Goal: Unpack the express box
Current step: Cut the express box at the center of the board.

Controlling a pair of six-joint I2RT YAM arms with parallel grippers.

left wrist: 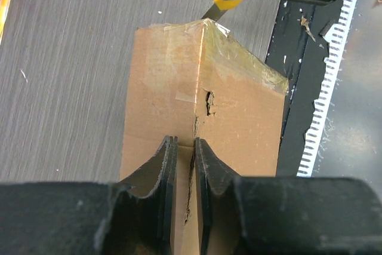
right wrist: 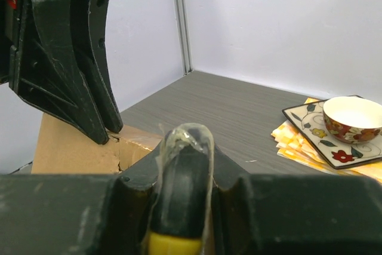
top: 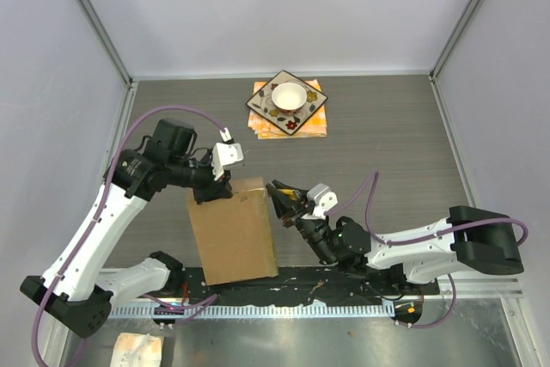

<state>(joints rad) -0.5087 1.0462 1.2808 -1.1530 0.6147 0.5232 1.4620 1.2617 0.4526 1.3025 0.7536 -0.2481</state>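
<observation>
Left claw (left wrist: 185,143), nearly shut, touches express box (left wrist: 239,117); right claw (top: 285,198) grips cutter (right wrist: 185,147).

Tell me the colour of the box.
The box is plain brown; best seen in the left wrist view.

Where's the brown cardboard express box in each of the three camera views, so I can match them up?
Top external: the express box sits lower centre-left, between the two arms.
Left wrist: it fills the centre, rising from the fingers.
Right wrist: a cardboard strip at lower left, beyond the held yellow-and-black tool.
Shared landmark: the left gripper clamped on the box's edge, visible in all three.
</observation>
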